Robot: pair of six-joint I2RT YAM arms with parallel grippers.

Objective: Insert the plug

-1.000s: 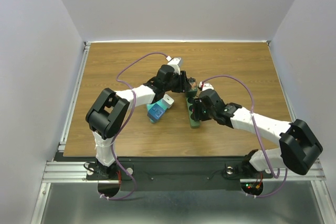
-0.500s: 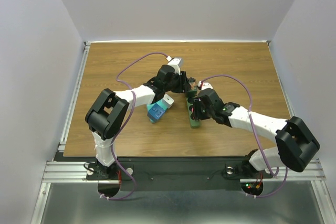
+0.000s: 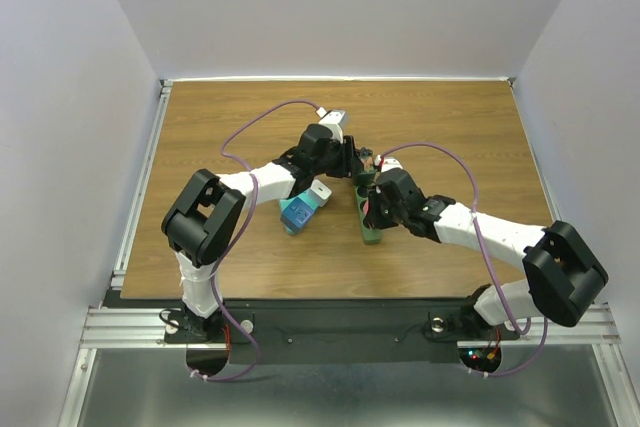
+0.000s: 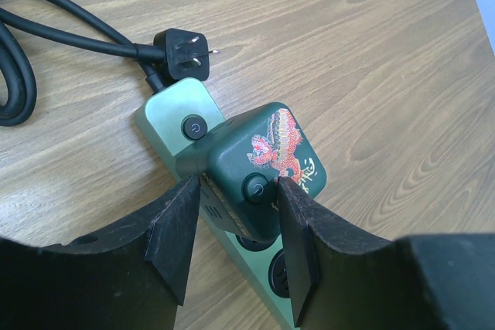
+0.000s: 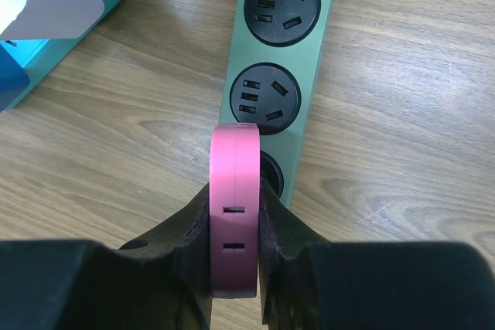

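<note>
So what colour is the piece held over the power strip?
Pink. The plug shows best in the right wrist view.

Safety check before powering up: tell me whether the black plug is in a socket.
No, the black plug lies on the table beside the green power strip, prongs bare.

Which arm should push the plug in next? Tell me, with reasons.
Right. The right claw is shut on the pink plug, right above a socket of the power strip. The left claw grips the green adapter already on that strip.
</note>
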